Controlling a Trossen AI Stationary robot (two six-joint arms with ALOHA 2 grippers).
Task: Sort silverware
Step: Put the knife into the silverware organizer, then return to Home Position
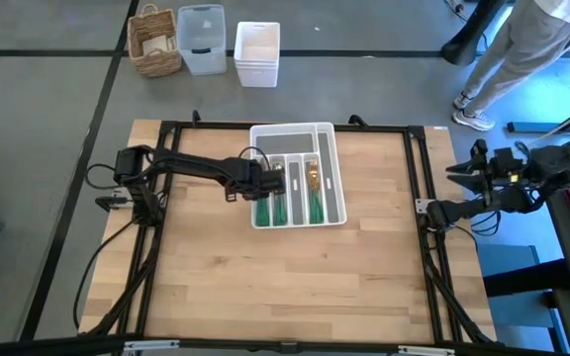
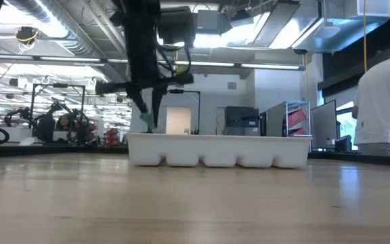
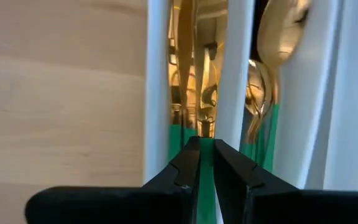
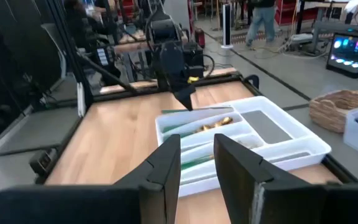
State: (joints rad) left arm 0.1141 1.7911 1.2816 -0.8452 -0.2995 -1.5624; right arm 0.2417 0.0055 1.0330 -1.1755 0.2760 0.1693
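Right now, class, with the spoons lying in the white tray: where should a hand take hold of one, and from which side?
The green handle, from straight above, pinched across its width: the spoon lies flat along a narrow slot whose tray walls block sideways approaches.

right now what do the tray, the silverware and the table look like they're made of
Tray: likely plastic; matte white, with rounded moulded walls.

Silverware: heads look like polished gold-toned metal, since they mirror their surroundings in the left wrist view; the green handles could be plastic or enamel, hard to say.

Table: light wood planks with visible grain and a satin sheen.
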